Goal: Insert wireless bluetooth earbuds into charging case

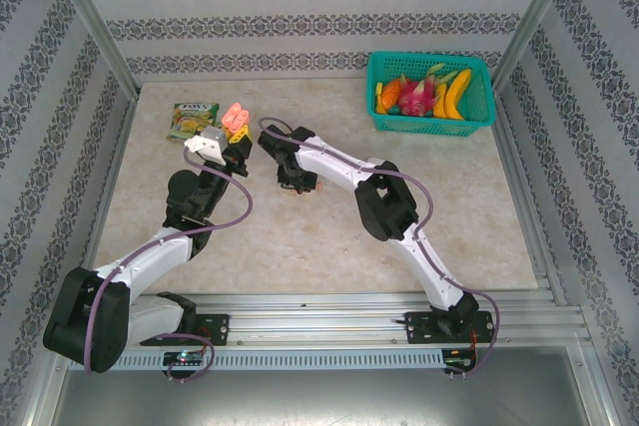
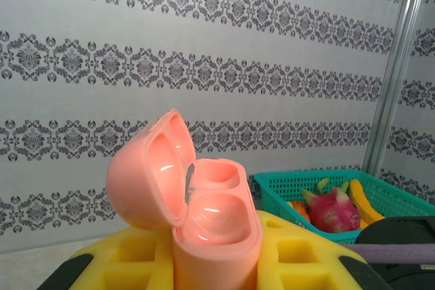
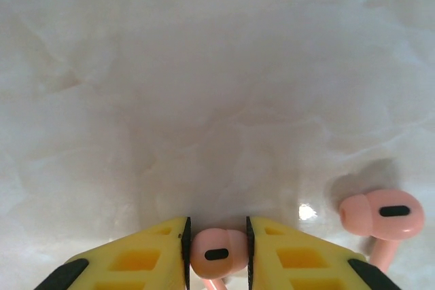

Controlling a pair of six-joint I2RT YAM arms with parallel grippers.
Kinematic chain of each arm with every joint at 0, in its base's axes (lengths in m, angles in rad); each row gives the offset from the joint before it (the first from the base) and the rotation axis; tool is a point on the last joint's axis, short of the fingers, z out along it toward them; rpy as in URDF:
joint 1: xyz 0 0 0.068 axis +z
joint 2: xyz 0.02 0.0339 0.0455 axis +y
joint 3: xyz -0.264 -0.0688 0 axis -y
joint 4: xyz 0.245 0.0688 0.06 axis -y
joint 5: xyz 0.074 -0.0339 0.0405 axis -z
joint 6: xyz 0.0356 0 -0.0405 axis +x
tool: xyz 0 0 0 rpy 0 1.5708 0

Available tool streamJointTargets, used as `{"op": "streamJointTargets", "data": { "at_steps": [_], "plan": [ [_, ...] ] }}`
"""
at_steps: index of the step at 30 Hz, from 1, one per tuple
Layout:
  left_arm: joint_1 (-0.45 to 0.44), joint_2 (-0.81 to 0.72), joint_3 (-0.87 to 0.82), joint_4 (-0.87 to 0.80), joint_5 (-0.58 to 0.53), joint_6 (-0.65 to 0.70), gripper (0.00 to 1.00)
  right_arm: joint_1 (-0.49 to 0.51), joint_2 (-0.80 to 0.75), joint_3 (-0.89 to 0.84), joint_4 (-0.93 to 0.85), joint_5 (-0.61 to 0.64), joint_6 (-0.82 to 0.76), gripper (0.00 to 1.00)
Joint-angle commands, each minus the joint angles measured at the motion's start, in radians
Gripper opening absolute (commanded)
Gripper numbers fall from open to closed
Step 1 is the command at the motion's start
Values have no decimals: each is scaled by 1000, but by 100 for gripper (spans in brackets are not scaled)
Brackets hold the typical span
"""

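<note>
1. The left gripper point(image 2: 217, 263) is closed tight on an upright pink charging case point(image 2: 207, 202), whose lid is hinged open.
2. The right gripper point(image 3: 216, 257) pinches one pink earbud point(image 3: 212, 246) between its narrowed jaws.
3. A second pink earbud point(image 3: 382, 214) lies on the table point(image 3: 204, 66), just to the right of it.

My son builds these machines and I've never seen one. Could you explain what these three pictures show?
These are two white-and-black robot arms bolted to the near edge of a table. The overhead picture comes from a fixed camera looking down on both arms. The other two come from a small camera on each wrist. The left gripper is shut on a pale pink rounded plastic charging case with its lid open. The right gripper pinches a tiny pale pink stemmed earbud. A second pink earbud lies beside it on the marbled beige table. Farther back are a teal plastic basket of colourful fruit and a green printed packet.
</note>
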State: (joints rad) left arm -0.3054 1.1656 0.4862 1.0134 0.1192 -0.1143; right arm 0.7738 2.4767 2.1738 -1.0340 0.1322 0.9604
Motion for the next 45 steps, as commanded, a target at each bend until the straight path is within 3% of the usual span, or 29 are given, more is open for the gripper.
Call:
{"op": "streamJointTargets", "data": {
  "at_steps": [1,12,19,31,38,45],
  "plan": [
    [11,-24,-1,-4,22,-13,0,-16,-79,-45,36,40,-17,26],
    [12,-64,-1,-51,39,-12,0,-55,-159,-112,87,38,-37,27],
    [11,-66,-16,-59,113,-27,0,-101,-238,-232,157,42,-59,26],
    [3,24,-4,-68,326,-18,0,-190,-486,-583,388,50,-140,26],
    [-9,98,-1,-36,348,-9,0,-231,-659,-723,491,46,-183,27],
    [-34,183,43,-21,374,21,0,-235,-803,-755,569,33,-248,27]
  ]
}}
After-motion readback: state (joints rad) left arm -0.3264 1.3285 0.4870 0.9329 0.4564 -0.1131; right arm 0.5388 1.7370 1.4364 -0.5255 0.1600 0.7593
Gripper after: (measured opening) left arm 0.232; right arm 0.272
